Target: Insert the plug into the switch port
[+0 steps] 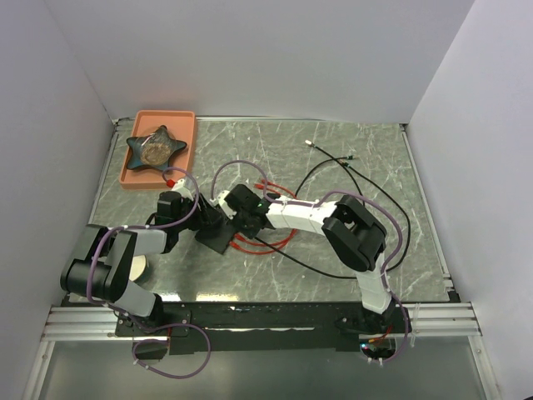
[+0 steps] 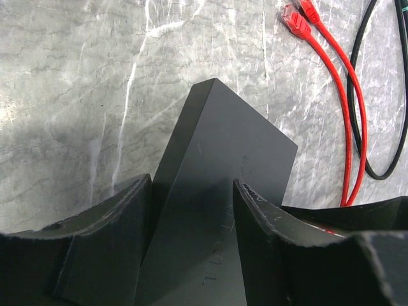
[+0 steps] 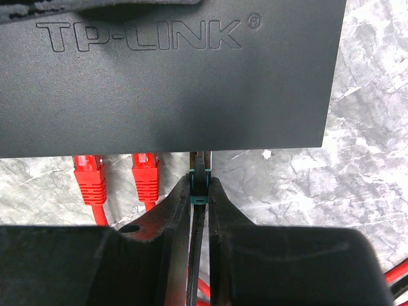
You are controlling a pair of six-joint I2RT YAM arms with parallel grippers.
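Your right gripper (image 3: 199, 194) pinches the plug (image 3: 198, 177), teal-booted on a black cable (image 3: 194, 255). The plug sits just ahead of the fingertips, at the switch (image 3: 172, 83) edge, right of two red plugs (image 3: 89, 182). Your left gripper (image 2: 191, 185) straddles the switch body; whether it clamps is unclear.

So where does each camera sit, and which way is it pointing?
Top external: fixed above and behind the arms, looking down on the table; both arms show, left gripper and right gripper meeting at the switch.
Left wrist: on the left arm's wrist, looking along its fingers, which flank the switch.
Right wrist: on the right arm's wrist, facing the switch's logo side; its fingers pinch the plug.
Shared: all three see the switch; both wrist views catch red cables.
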